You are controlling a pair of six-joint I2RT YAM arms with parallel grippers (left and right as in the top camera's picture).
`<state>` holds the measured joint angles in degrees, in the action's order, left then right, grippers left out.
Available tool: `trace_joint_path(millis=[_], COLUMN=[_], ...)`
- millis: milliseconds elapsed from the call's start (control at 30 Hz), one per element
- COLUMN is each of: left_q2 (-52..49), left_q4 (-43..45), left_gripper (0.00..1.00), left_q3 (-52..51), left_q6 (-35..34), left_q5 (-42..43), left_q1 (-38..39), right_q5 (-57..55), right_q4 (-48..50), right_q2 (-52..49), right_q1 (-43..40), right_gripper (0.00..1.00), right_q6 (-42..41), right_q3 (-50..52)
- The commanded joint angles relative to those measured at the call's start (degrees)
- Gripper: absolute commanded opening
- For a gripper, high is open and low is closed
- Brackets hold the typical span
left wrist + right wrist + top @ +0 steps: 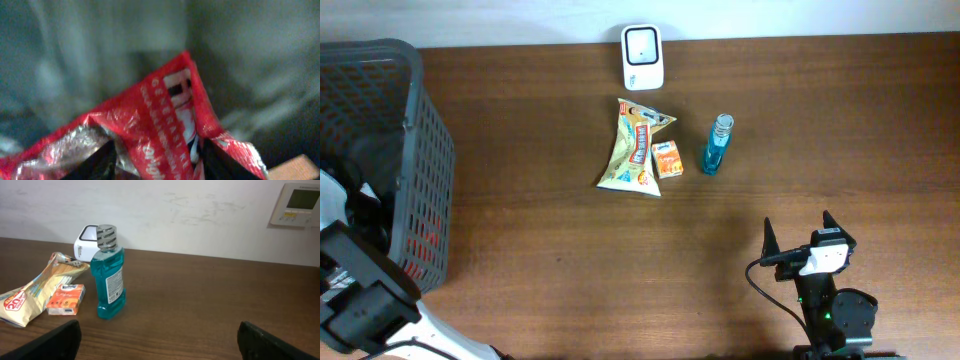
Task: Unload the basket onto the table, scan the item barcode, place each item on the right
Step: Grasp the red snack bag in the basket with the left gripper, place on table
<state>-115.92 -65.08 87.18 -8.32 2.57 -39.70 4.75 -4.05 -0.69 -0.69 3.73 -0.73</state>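
Observation:
A red foil snack packet [170, 125] with white lettering fills the left wrist view, creased between the two dark fingers [100, 162] of my left gripper [160, 167], which are still closing on it. In the overhead view that gripper is reaching into the grey basket [420, 130] at the left. The white barcode scanner [642, 56] stands at the table's far edge. My right gripper [810, 232] rests open near the front right, with nothing between its fingers [55, 340].
A yellow snack bag [635, 147], a small orange box [667, 159] and a blue mouthwash bottle [717, 146] lie mid-table in front of the scanner. The right wrist view shows the bottle [110, 280] ahead to the left. A wall thermostat [297, 202] hangs beyond.

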Motion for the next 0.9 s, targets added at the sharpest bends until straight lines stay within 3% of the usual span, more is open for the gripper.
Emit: trace_joint_path(millis=[0, 33, 133, 300, 333, 367, 400, 433, 467, 567, 767, 800, 867], left_q2=[-0.7, -0.7, -0.7, -0.7, -0.7, -0.7, -0.7, -0.8, -0.9, -0.9, -0.9, -0.9, -0.9], left_q4=[4.1, 4.9, 4.6, -5.5, -7.9, -11.1, -13.4, -15.8, -18.3, -18.2, -2.3, -1.3, -0.9], left_gripper=[0.27, 0.0, 0.0, 0.0, 0.15, 0.49, 0.59, 0.87, 0.99, 0.99, 1.0, 0.98, 0.84], left_q3=[-1.0, -1.0, 1.0, 18.9, 22.4, 24.7, 25.0, 24.7, 23.0, 16.5, -1.8, -2.7, -2.9], left_q6=[0.7, 0.7, 0.6, 0.0, 0.0, 0.0, 0.0, 0.0, 0.0, -4.0, -8.3, -9.7, -10.5], left_q5=[-1.5, -0.4, 1.4, 11.7, 11.6, 10.3, 8.6, 6.8, 6.5, 8.3, 7.6, 6.4, 4.8], left_q1=[-0.1, -0.1, -0.1, -0.1, -0.1, -0.1, -0.1, -0.1, 0.0, 0.0, 2.0, 2.1, 2.2], right_q5=[-0.3, -0.3, -0.3, -0.3, -0.3, -0.3, -0.3, -0.3, -0.3, -0.3, -0.3, -0.3, -0.3], right_q4=[-0.2, -0.2, -0.2, -0.2, -0.2, -0.2, -0.2, -0.2, -0.2, -0.2, -0.2, -0.2, -0.2], right_q2=[0.3, 0.3, 0.3, 0.3, 0.3, 0.3, 0.3, 0.3, 0.3, 0.3, 0.3, 0.3, 0.3], right_q1=[0.3, 0.3, 0.3, 0.3, 0.3, 0.3, 0.3, 0.3, 0.3, 0.3, 0.3, 0.3, 0.3], right_gripper=[0.98, 0.98, 0.98, 0.98, 0.98, 0.98, 0.98, 0.98, 0.98, 0.98, 0.98, 0.98, 0.98], right_q6=[0.3, 0.3, 0.3, 0.3, 0.3, 0.3, 0.3, 0.3, 0.3, 0.3, 0.3, 0.3, 0.3], right_q3=[0.4, 0.4, 0.4, 0.4, 0.4, 0.4, 0.4, 0.4, 0.4, 0.4, 0.4, 0.4, 0.4])
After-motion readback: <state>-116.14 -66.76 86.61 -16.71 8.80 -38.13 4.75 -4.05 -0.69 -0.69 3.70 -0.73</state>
